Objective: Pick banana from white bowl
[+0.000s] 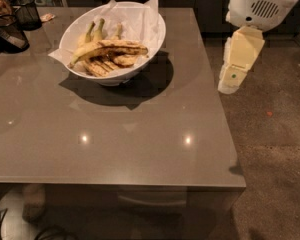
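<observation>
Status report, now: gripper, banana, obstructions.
Gripper beside table right edge, away from bowl. Banana lies in white bowl, ungrasped. Shorter bananas packed against it.

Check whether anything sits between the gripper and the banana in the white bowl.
Nothing visible does. The gripper hangs beyond the right edge of the table, over the floor. Between it and the banana lie only bare tabletop and the rim of the white bowl. The banana lies atop the shorter bananas.

Glossy table, paper-lined white bowl, matt plastic gripper right of table
</observation>
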`<state>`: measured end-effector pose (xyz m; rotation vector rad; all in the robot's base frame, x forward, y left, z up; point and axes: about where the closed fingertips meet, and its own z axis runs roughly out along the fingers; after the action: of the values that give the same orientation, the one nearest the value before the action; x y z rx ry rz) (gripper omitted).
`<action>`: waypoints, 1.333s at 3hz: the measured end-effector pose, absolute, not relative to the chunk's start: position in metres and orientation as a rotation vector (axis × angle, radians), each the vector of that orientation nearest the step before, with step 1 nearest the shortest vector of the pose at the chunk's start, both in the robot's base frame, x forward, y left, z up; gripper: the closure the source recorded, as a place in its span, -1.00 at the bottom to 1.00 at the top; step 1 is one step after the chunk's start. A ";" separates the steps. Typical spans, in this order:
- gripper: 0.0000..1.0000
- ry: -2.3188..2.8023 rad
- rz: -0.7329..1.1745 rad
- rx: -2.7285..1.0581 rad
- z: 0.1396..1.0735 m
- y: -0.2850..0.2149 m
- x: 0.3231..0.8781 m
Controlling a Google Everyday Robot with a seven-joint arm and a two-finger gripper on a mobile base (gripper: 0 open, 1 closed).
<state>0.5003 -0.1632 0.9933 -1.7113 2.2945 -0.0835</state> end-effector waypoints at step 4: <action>-1.00 1.974 -0.298 -1.948 1.036 -0.053 0.567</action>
<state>0.5674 -0.0534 1.0359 -1.9482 1.9739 -0.2978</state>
